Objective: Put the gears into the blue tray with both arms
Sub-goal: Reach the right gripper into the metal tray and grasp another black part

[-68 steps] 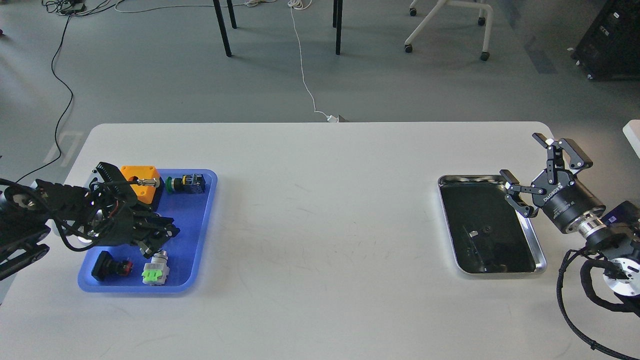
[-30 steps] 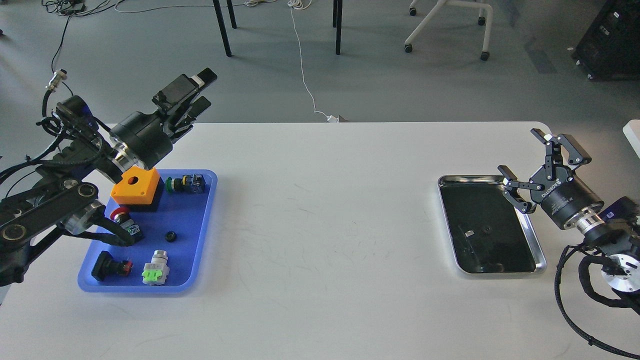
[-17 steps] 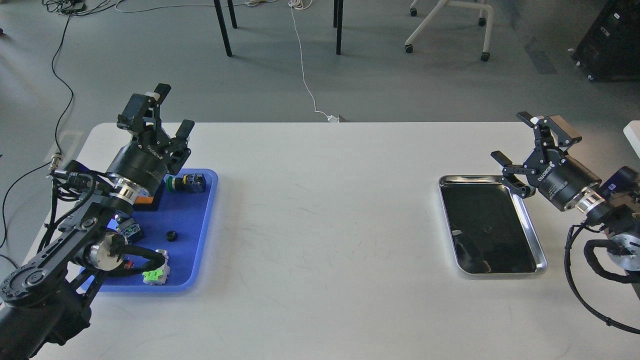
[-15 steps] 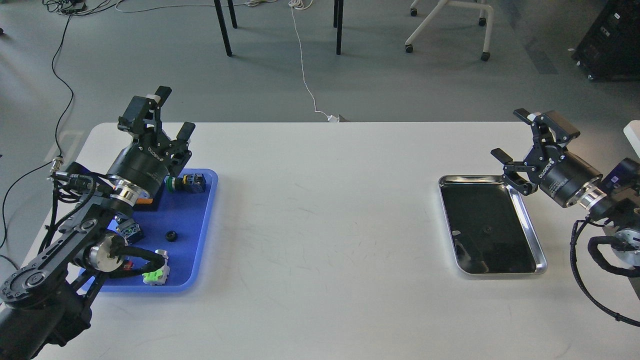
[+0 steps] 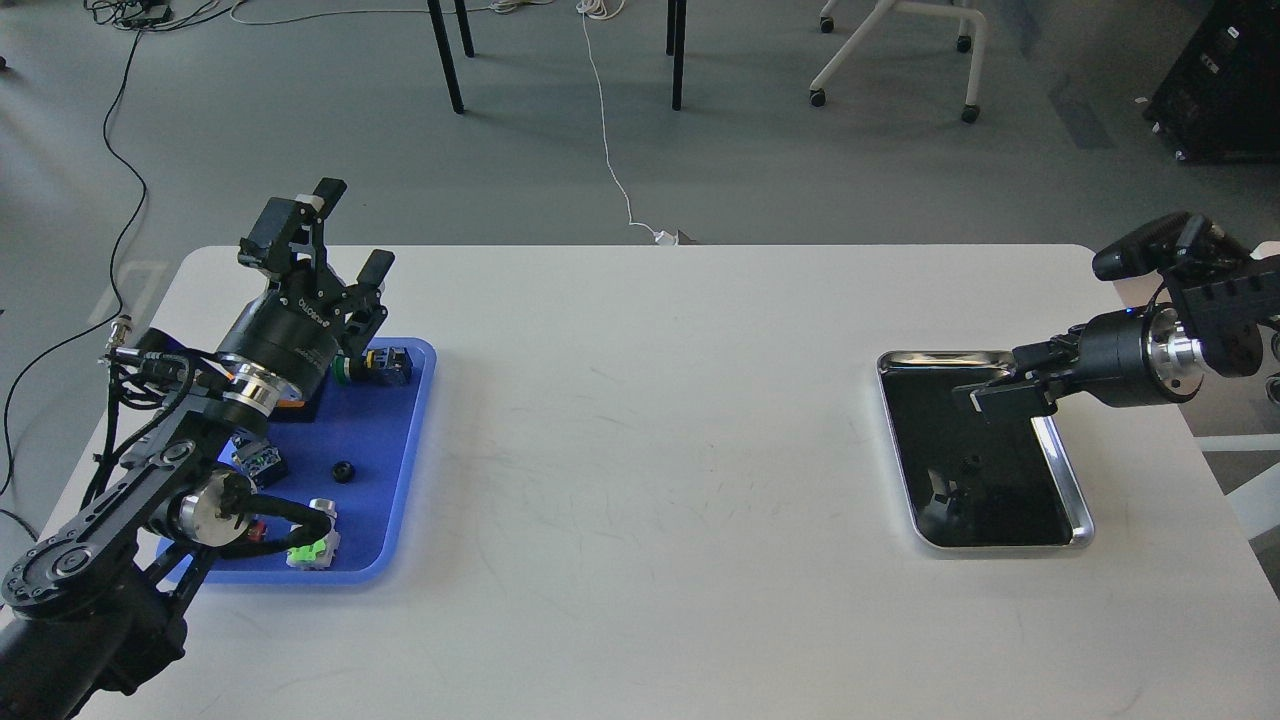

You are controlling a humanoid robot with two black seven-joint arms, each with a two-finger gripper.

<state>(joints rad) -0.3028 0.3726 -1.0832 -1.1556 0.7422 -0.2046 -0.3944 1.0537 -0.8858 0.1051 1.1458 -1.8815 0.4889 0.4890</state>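
One gear (image 5: 343,471), a tiny black disc, lies loose in the blue tray (image 5: 385,430) at the table's left. A second small dark gear (image 5: 969,464) rests on the mirror-like bottom of the steel tray (image 5: 1062,470) at the right. My left gripper (image 5: 337,241) is raised above the blue tray's far edge, pointing up and away, open and empty. My right gripper (image 5: 1005,377) reaches in from the right and points left over the steel tray's far right corner, above and behind that gear. Its fingers stand apart with nothing between them.
The blue tray also holds a green-capped switch (image 5: 375,365), a green-faced silver switch (image 5: 310,545) and a small part (image 5: 260,460) beside my left forearm. An orange box (image 5: 292,400) is mostly hidden behind the left wrist. Table and chair legs stand beyond the far edge.
My right gripper has turned from pointing up-left to pointing steeply down and leftward, and has come over the steel tray's far right corner. The left gripper has risen, moved sideways and opened. Both gears lie where they were.
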